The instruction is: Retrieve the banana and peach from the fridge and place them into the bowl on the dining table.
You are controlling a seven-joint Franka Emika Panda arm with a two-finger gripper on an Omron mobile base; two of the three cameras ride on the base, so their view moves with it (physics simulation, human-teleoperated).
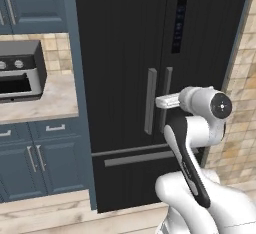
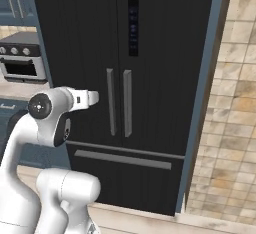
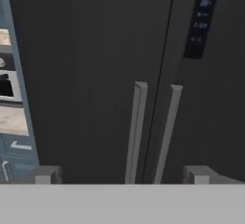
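Note:
The tall black fridge (image 1: 125,53) (image 2: 90,28) (image 3: 86,50) stands straight ahead with both doors shut, so the banana and peach are hidden. Its two long grey handles (image 1: 150,100) (image 2: 110,100) (image 3: 136,132) run side by side at the centre seam. My gripper (image 1: 159,101) (image 2: 95,97) (image 3: 122,175) is held level, a short way in front of the doors at handle height, pointing at them. It is open: the two fingertips (image 3: 45,174) stand far apart with nothing between them. The bowl and the dining table are out of view.
A grey oven-like appliance (image 1: 20,70) (image 2: 20,60) sits on a beige counter (image 1: 45,103) left of the fridge, over blue-grey cabinets (image 1: 45,153). A tan tiled wall (image 1: 240,103) (image 2: 235,103) closes the right side. The fridge's lower drawer has a horizontal bar (image 1: 140,158).

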